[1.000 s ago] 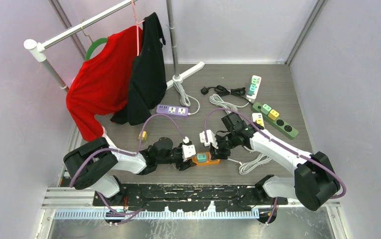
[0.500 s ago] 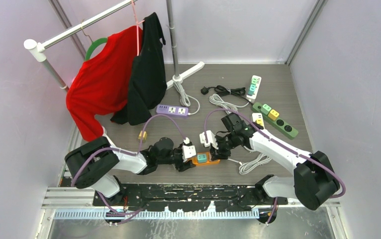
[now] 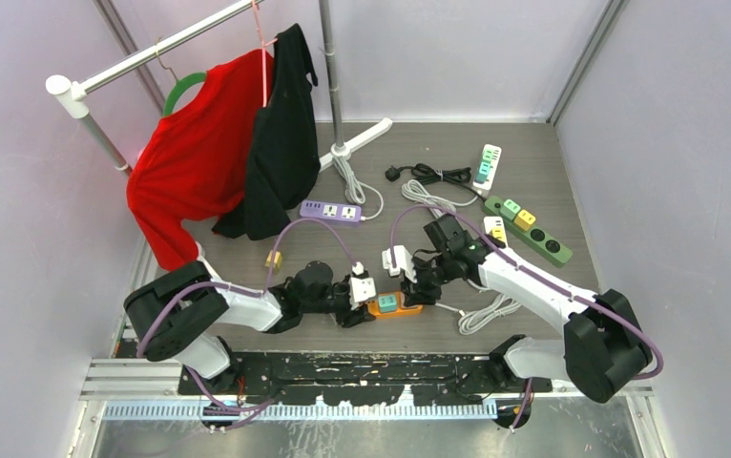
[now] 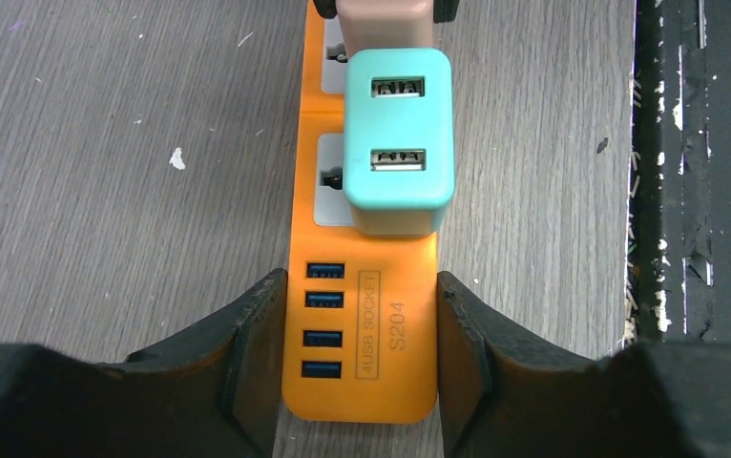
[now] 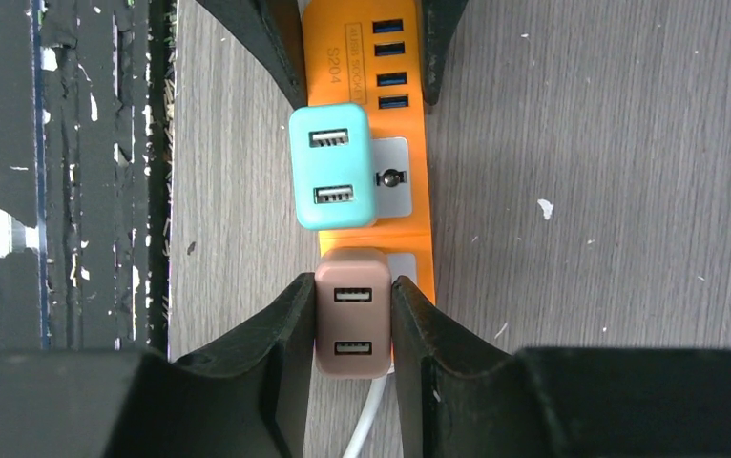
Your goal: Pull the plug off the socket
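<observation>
An orange power strip (image 3: 392,306) lies on the table near the front. It shows in the left wrist view (image 4: 362,334) and the right wrist view (image 5: 409,124). A teal USB plug (image 4: 398,143) (image 5: 331,178) and a brown USB plug (image 5: 352,313) (image 4: 386,19) sit in its sockets. My left gripper (image 4: 357,367) is shut on the strip's USB end, fingers on both sides. My right gripper (image 5: 352,320) is shut on the brown plug, one finger against each side. A white cord (image 5: 373,410) leaves the strip below the brown plug.
A purple strip (image 3: 330,211), a white strip (image 3: 489,162) and a green strip (image 3: 529,227) lie farther back with coiled white and black cords (image 3: 428,186). A clothes rack (image 3: 152,48) holds a red top (image 3: 199,153) and a black top (image 3: 281,134) at the left. The black front rail (image 4: 700,172) is close.
The right arm has stayed in place. The left arm and the strip stay as they were.
</observation>
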### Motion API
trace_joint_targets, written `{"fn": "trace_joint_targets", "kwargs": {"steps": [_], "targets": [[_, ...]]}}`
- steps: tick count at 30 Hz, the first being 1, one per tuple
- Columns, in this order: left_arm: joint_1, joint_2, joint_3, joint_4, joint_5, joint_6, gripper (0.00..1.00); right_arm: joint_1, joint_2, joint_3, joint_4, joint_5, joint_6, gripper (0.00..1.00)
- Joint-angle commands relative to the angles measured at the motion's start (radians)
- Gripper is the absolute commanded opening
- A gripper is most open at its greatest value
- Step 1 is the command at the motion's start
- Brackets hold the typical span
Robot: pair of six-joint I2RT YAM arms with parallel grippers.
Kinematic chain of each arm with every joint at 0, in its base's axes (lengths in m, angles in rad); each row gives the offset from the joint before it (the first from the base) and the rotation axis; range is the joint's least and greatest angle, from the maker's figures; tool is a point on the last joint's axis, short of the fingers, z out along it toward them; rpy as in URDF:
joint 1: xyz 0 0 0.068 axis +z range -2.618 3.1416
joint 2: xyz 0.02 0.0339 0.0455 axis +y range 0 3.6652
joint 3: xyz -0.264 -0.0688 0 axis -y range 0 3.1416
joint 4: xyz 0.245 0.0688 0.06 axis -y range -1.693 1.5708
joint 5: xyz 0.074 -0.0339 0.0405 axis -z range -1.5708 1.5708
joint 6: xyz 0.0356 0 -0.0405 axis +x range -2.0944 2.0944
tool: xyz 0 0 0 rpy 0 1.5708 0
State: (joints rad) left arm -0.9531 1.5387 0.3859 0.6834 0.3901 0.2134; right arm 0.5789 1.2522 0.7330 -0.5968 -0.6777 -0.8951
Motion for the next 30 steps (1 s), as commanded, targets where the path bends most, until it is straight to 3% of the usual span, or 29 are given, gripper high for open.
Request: {"fn": "trace_joint_targets", "kwargs": {"steps": [1, 5, 9, 12, 17, 21, 24, 30], "targets": [[0.013, -0.005, 0.005, 0.04, 0.009, -0.003, 0.0, -0.063, -0.043, 0.029, 0.01, 0.034, -0.047, 0.01], [0.02, -0.008, 0.003, 0.04, 0.005, -0.003, 0.0, -0.09, -0.087, -0.009, -0.143, -0.034, -0.263, 0.01], [0.02, -0.003, 0.005, 0.037, 0.009, -0.003, 0.0, -0.077, -0.076, -0.01, -0.207, -0.144, -0.347, 0.01], [0.019, 0.003, 0.008, 0.033, 0.014, -0.005, 0.0, -0.038, -0.072, -0.006, -0.127, -0.171, -0.235, 0.01], [0.02, 0.019, 0.019, 0.017, 0.024, -0.008, 0.0, -0.005, -0.04, -0.01, 0.123, -0.089, 0.07, 0.01], [0.02, 0.025, 0.019, 0.013, 0.019, -0.011, 0.0, -0.011, -0.039, -0.017, 0.18, -0.003, 0.123, 0.01], [0.019, 0.02, 0.015, 0.007, 0.013, -0.009, 0.0, -0.052, -0.056, -0.004, 0.122, 0.001, 0.053, 0.01], [0.021, 0.012, 0.014, 0.003, 0.006, -0.006, 0.0, -0.099, -0.081, 0.016, -0.165, -0.073, -0.232, 0.01]]}}
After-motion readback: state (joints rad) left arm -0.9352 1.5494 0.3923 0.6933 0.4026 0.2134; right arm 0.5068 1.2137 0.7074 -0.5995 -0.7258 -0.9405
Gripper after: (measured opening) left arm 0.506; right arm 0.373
